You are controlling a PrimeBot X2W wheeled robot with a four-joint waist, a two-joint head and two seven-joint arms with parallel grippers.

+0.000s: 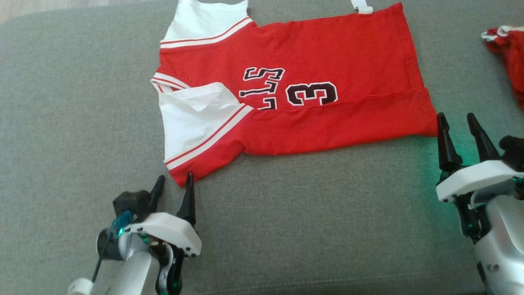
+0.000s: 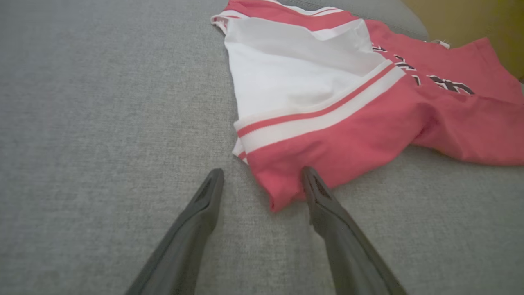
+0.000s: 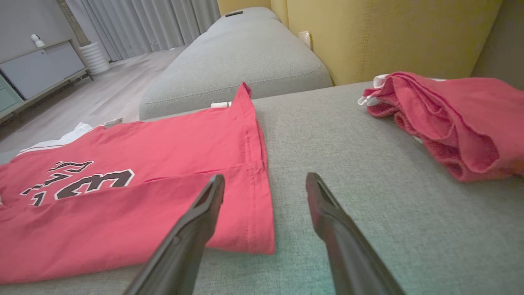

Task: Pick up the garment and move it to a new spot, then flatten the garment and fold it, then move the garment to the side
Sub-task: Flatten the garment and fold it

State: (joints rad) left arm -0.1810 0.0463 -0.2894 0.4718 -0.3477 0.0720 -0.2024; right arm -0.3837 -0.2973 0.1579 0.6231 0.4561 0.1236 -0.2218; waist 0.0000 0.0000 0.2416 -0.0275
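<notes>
Right now the red jersey [image 1: 311, 82] lies spread on the grey sofa [image 1: 61, 102], toward the far edge of the seat. Its collar and white sleeves point to the robot's left and its hem to the right. The near long side is folded up over the front, covering the lower part of the dark lettering beside the number 3. One white sleeve lies folded in across the chest. A small white tag [image 1: 362, 7] pokes out at the jersey's far edge.

At the near left corner of the jersey, the left end effector [image 1: 175, 176] sits low with its fingers spread wide and grips nothing. In the left wrist view the red tip of the sleeve lies between the two fingers, and the right-hand finger is at the cloth's edge.

Off the hem's near corner, the right end effector [image 1: 456, 115] also stands wide and holds nothing, just beside the cloth.

Toward the sofa's right edge, well apart from the jersey, a second red garment [image 1: 509, 53] lies bunched up.
</notes>
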